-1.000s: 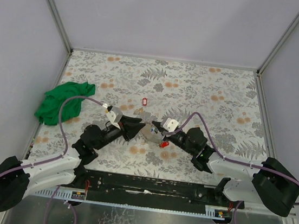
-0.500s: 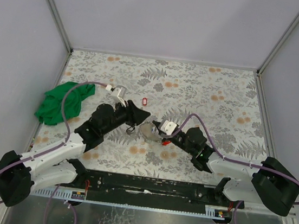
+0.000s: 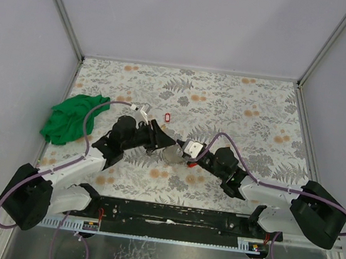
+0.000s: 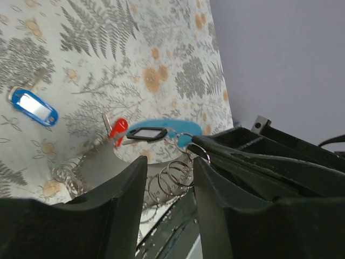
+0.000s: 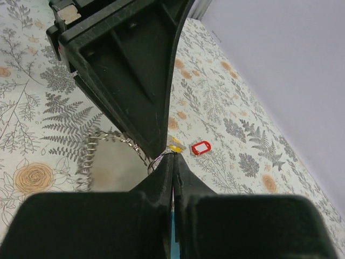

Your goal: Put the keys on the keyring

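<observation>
My right gripper [image 5: 172,159] is shut on a blue oblong key tag [image 4: 173,127], which shows as a blue sliver [image 5: 172,233] between its fingers, with a thin keyring [image 5: 159,160] at its tips. My left gripper [image 4: 168,174] is open, and its fingers straddle a cluster of steel rings [image 4: 179,174] right at the right gripper's tips. In the top view the two grippers, left [image 3: 162,142] and right [image 3: 179,150], meet nose to nose. A blue-tagged key [image 4: 33,107] and a small red key [image 4: 118,128] lie on the cloth nearby. A red-tagged key [image 3: 167,117] lies apart, farther back.
A green cloth [image 3: 72,118] is bunched at the table's left edge. A coil of linked rings [image 5: 90,156] hangs from the right gripper's tips. A small red piece [image 3: 190,165] sits by the right gripper. Grey walls enclose the floral tabletop [image 3: 244,113].
My left arm has turned its gripper and lowered it slightly, keeping it beside the right gripper's tips. The right gripper has shifted only slightly and stays shut.
</observation>
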